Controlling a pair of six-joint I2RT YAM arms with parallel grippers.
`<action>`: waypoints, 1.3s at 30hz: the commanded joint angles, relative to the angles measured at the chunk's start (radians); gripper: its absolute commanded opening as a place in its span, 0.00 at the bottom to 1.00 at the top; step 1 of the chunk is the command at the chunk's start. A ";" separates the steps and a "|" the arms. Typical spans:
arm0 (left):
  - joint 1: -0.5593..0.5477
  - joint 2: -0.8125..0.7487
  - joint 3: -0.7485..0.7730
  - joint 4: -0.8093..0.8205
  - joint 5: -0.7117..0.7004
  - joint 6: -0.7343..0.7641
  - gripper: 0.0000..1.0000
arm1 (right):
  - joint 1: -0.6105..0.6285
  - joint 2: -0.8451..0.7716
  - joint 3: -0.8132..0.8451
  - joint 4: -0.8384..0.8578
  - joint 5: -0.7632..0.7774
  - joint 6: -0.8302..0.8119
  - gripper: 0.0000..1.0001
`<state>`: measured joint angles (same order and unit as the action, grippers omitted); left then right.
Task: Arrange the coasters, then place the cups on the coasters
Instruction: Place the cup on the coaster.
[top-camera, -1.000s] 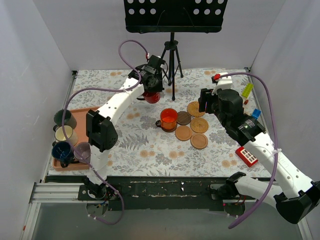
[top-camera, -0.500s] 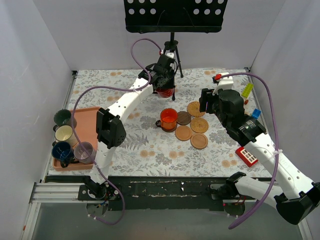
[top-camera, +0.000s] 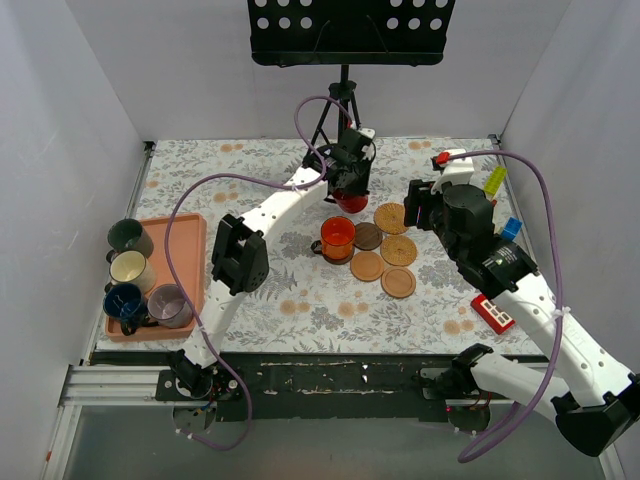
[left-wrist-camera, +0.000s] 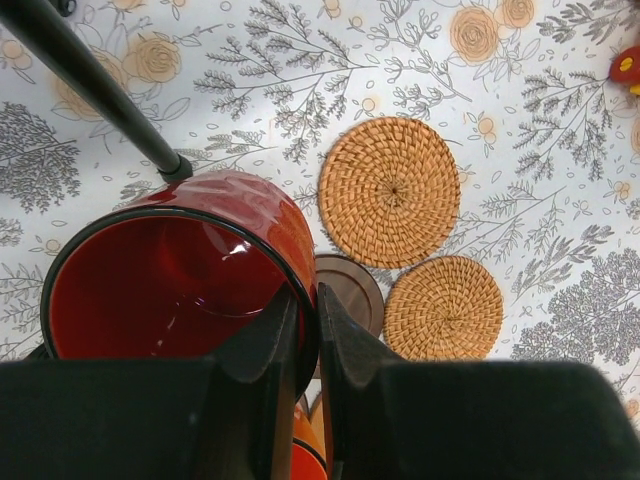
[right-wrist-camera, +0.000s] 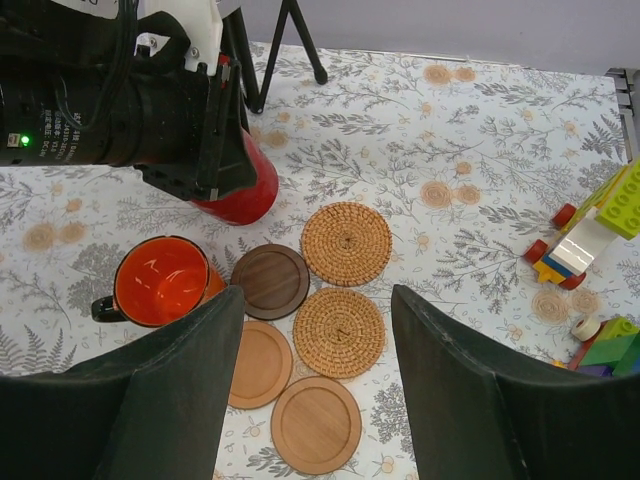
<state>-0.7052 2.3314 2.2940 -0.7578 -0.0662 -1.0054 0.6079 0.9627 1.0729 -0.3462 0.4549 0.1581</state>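
Observation:
My left gripper (top-camera: 350, 182) (left-wrist-camera: 305, 300) is shut on the rim of the red cup (top-camera: 351, 201) (left-wrist-camera: 190, 270), holding it just above the cloth, left of the far rattan coaster (top-camera: 391, 218) (left-wrist-camera: 390, 190). The orange cup (top-camera: 338, 238) (right-wrist-camera: 160, 282) stands beside the dark brown coaster (top-camera: 368, 236) (right-wrist-camera: 271, 281). A second rattan coaster (top-camera: 398, 250) (right-wrist-camera: 339, 332) and two wooden coasters (top-camera: 367, 266) (top-camera: 398, 283) lie close by. My right gripper (top-camera: 413, 207) (right-wrist-camera: 318, 295) hangs open above the coasters, holding nothing. Dark green (top-camera: 128, 236), cream (top-camera: 131, 268), dark blue (top-camera: 124, 300) and purple-grey (top-camera: 170, 305) cups stand at the left.
Those four cups stand on or next to a salmon-pink tray (top-camera: 192, 240) at the left edge. A black tripod (top-camera: 343, 110) stands at the back, one leg (left-wrist-camera: 90, 80) right beside the red cup. Toy blocks (top-camera: 495, 180) (right-wrist-camera: 590, 230) and a red toy (top-camera: 492, 310) lie on the right.
My left arm has carried the red cup to the right, across the tripod's front, toward the coasters. The right arm has barely shifted and its jaws stay open.

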 joint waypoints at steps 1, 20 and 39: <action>-0.004 -0.034 0.065 0.063 0.020 0.018 0.00 | -0.005 -0.024 -0.008 0.026 0.028 0.003 0.68; -0.048 0.013 0.071 0.012 0.045 0.045 0.00 | -0.005 -0.036 -0.019 0.035 0.031 0.003 0.68; -0.079 0.002 0.021 -0.005 0.039 0.099 0.00 | -0.005 -0.041 -0.025 0.036 0.036 0.004 0.68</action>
<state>-0.7746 2.4004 2.3138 -0.7937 -0.0254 -0.9298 0.6079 0.9413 1.0489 -0.3473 0.4694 0.1585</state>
